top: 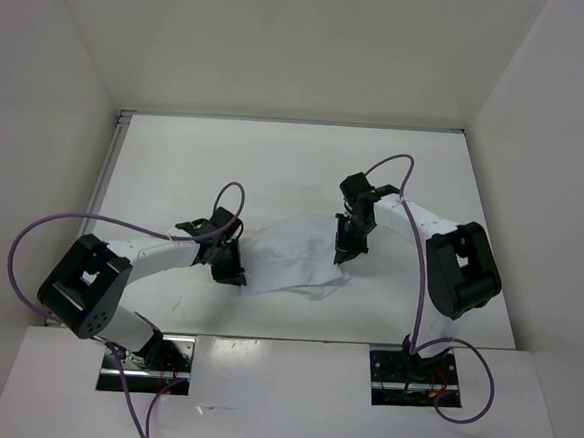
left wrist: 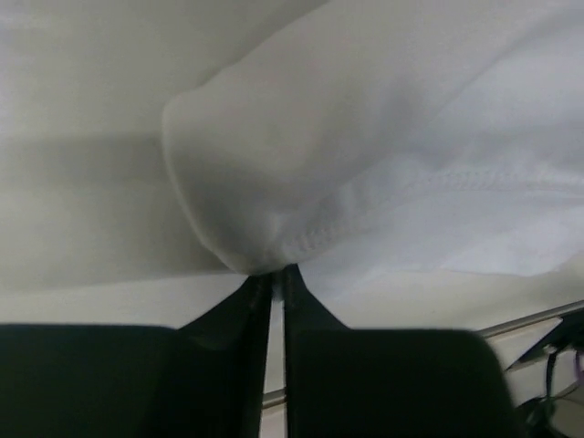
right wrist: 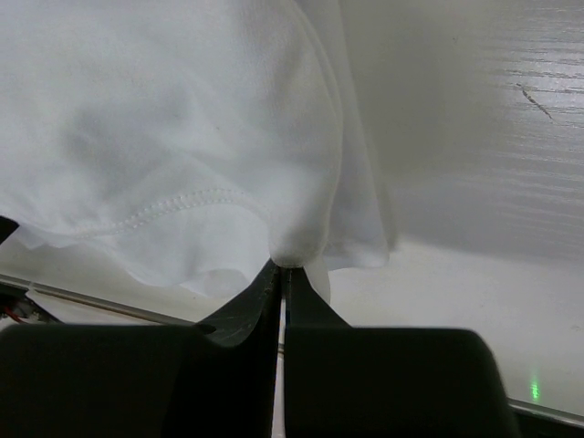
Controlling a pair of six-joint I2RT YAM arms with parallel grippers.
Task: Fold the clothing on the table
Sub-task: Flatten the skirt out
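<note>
The table (top: 276, 168) is seen stretching out on every side of the clothing (top: 294, 257), which is spread as a rumpled white sheet near its middle. The left arm (top: 155, 248) is set at the clothing's left edge and the right arm (top: 422, 223) at its right edge. The left jaws are drawn almost together, with only a thin slit left between them, and a rounded fold of the clothing (left wrist: 365, 137), beside a stitched hem, is pinched at their tips. The right jaws are pressed shut, and a narrow pleat of the clothing (right wrist: 164, 137) is nipped between their tips, the rest being draped away beyond them over the table (right wrist: 474, 137).
</note>
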